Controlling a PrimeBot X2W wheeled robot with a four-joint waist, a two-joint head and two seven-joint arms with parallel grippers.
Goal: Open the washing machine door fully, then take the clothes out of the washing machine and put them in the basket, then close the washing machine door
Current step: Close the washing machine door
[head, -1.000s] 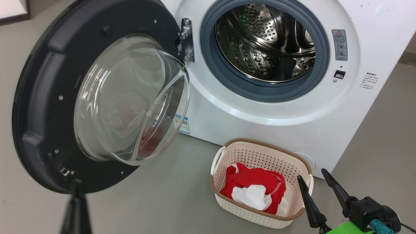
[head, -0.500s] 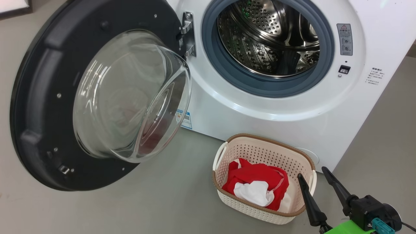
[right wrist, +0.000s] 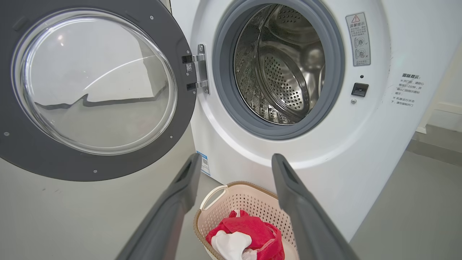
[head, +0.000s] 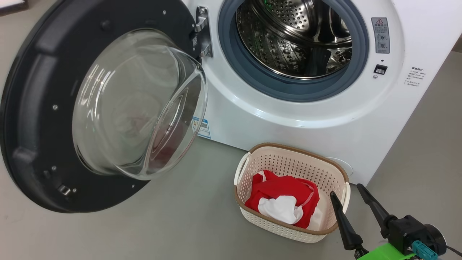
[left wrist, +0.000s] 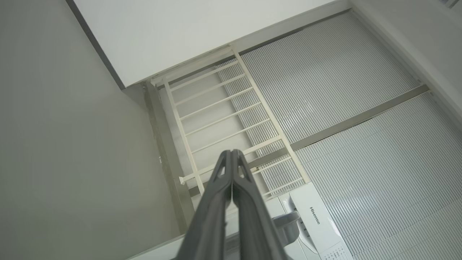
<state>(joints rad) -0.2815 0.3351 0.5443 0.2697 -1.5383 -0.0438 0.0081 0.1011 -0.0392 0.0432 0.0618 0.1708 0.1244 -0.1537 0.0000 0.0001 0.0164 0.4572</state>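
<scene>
Grey floor [head: 180,224]; clothes [head: 285,191] in basket [head: 296,150], door [head: 32,108] open. Right gripper [head: 345,190] gapes empty, left gripper [left wrist: 231,153] closed empty. A push may slip off glass [head: 137,104].

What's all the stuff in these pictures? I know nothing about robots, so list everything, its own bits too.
washing machine: one, white, behind the basket
washing machine door: one, black rim with clear glass bowl, swung open left of the opening
drum: one, steel, inside the washing machine
basket: one, cream with brown rim, on the floor before the machine
clothes: a small heap, red with a white piece on top, in the basket
warning sticker: one, grey, right of the opening
blue label: one, low on the machine's front
floor: grey
barred rack: one, white, beyond the left pincer
left pincer: one, dark, shut, empty
right pincer: one, dark, open, empty, by the basket's right end
</scene>
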